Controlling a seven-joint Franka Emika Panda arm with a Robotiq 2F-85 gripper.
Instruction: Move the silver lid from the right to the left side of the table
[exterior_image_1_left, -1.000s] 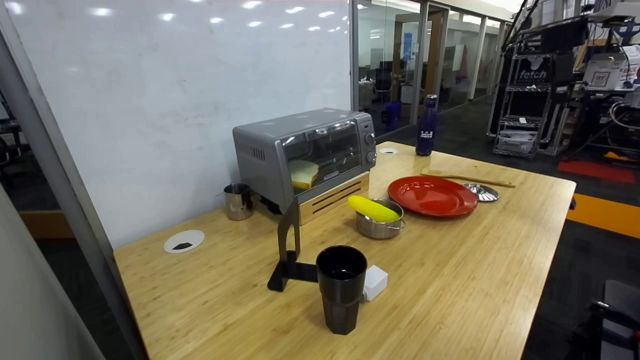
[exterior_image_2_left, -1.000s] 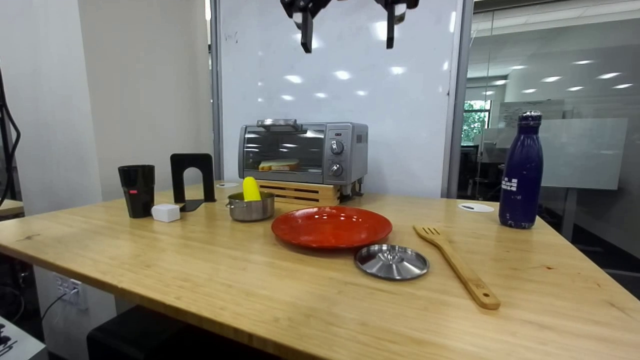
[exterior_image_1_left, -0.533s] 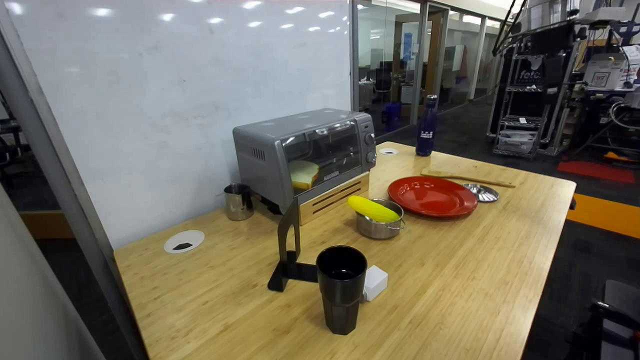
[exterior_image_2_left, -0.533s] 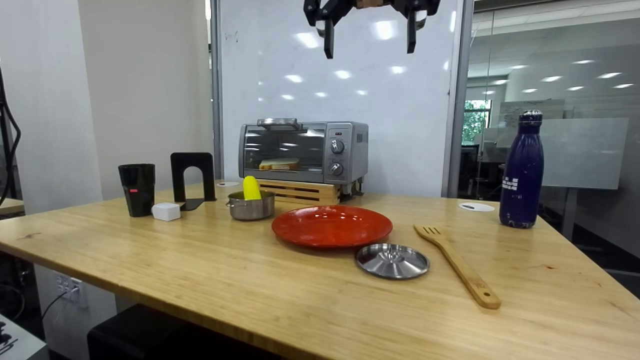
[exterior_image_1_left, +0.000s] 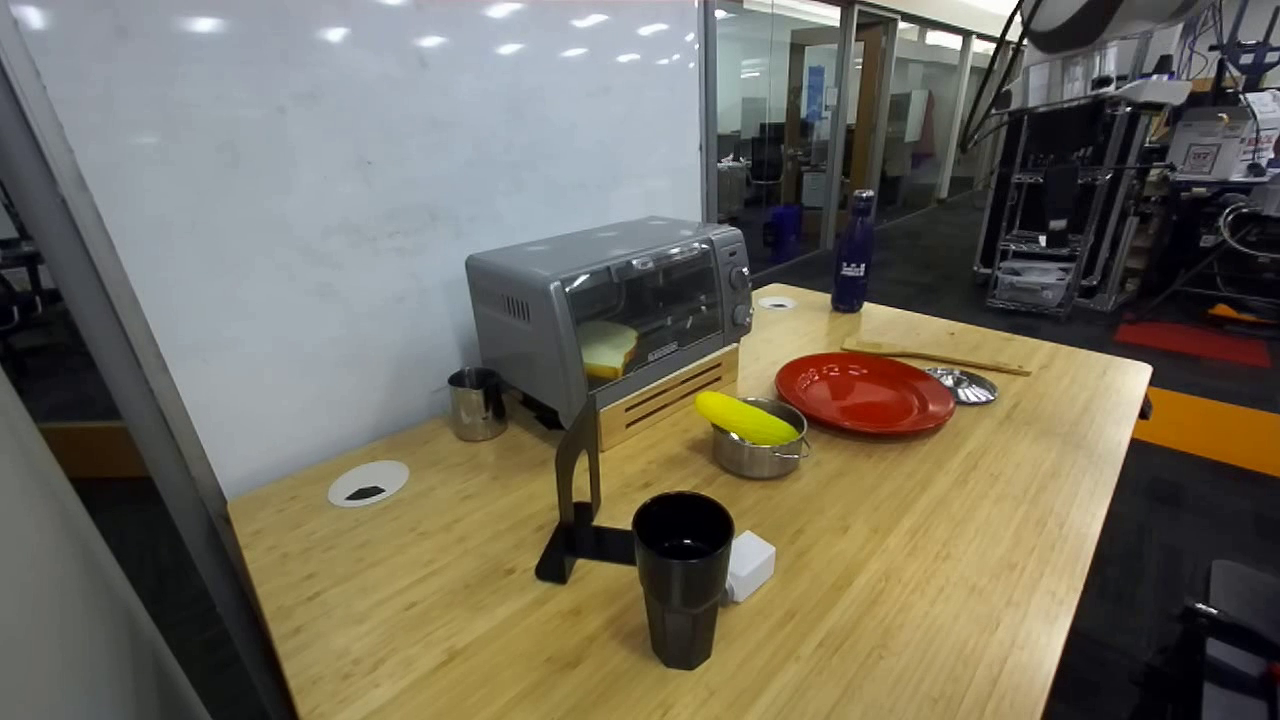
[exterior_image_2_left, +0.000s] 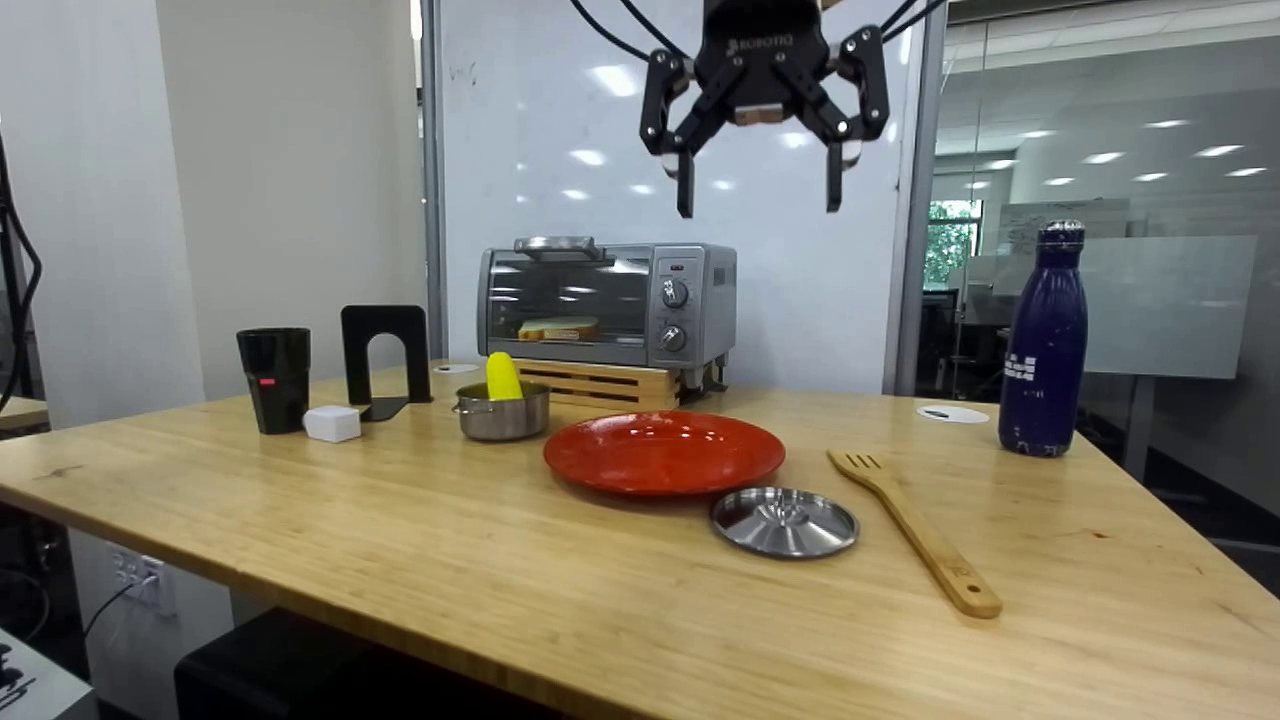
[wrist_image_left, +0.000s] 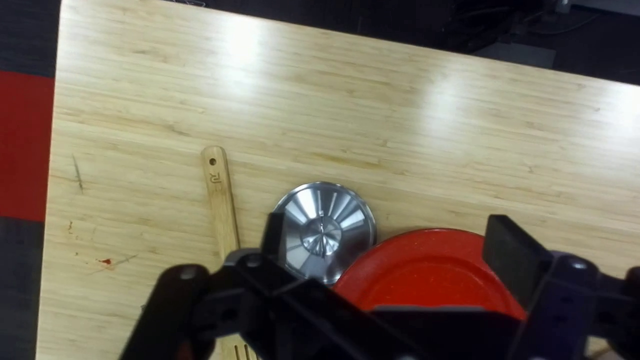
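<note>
The silver lid (exterior_image_2_left: 785, 523) lies flat on the table (exterior_image_2_left: 400, 560), against or just beside the red plate's near right edge in an exterior view. It also shows in an exterior view (exterior_image_1_left: 962, 385) beyond the plate. My gripper (exterior_image_2_left: 759, 203) is open and empty, fingers pointing down, high above the table. In the wrist view, the lid (wrist_image_left: 325, 232) shows below the left finger, which hides part of its left edge. The space between the fingertips (wrist_image_left: 387, 225) lies over the lid's right side and the plate.
The red plate (exterior_image_2_left: 664, 455) adjoins the lid. A wooden spatula (exterior_image_2_left: 925, 540) and a blue bottle (exterior_image_2_left: 1043, 350) stand to its right. A metal pot with yellow fruit (exterior_image_2_left: 505, 418), white block (exterior_image_2_left: 332, 424), black cup (exterior_image_2_left: 275, 380), black bookend (exterior_image_2_left: 385, 330) and toaster oven (exterior_image_2_left: 610, 300) are farther left and back.
My gripper has come down and shifted to the right in an exterior view, fingers staying open. The lid and other objects have not moved.
</note>
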